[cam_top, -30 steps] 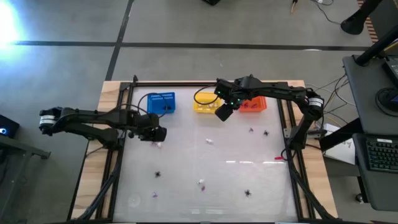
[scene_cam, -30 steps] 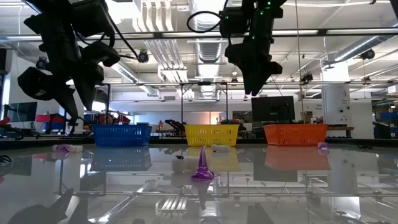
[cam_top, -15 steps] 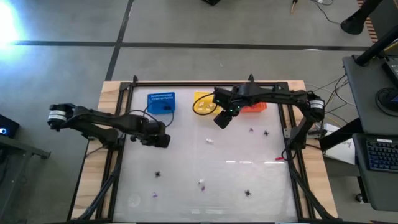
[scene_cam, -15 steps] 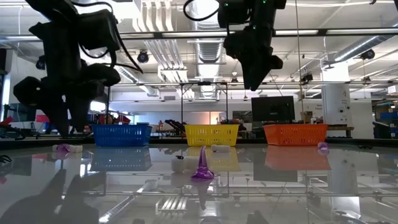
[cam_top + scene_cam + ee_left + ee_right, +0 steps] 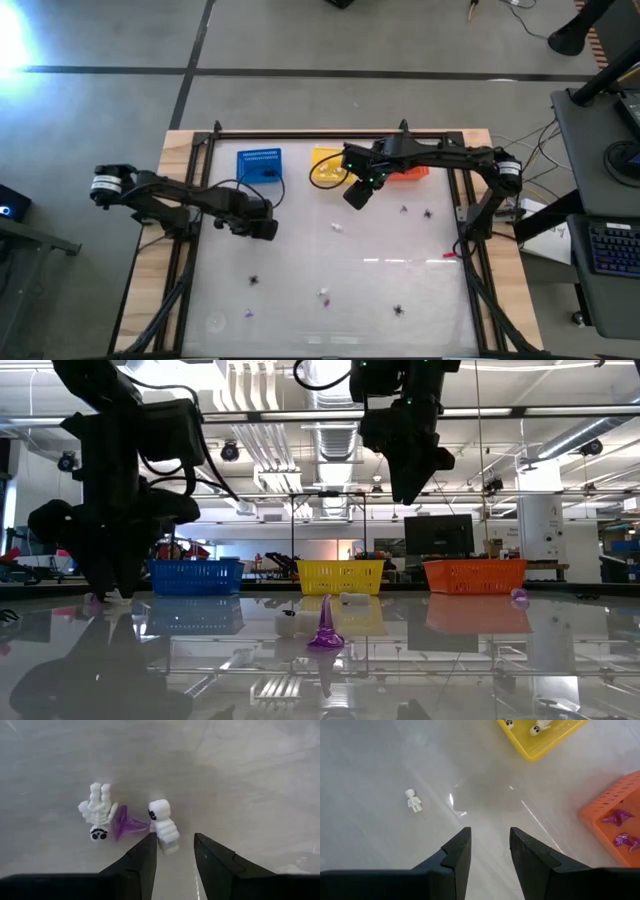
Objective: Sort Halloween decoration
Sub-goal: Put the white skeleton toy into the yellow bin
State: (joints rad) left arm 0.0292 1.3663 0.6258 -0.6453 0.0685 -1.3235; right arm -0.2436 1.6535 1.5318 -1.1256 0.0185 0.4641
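The left gripper is held low over the table, at its left side, with its fingers apart. A white mummy lies just in front of the fingertips, not held. A purple witch hat and a white skeleton lie beside it. The right gripper is held open and empty, high up near the yellow basket

A purple trinket stands mid-table; blue, yellow and orange-red baskets (all mesh) line the far edge.
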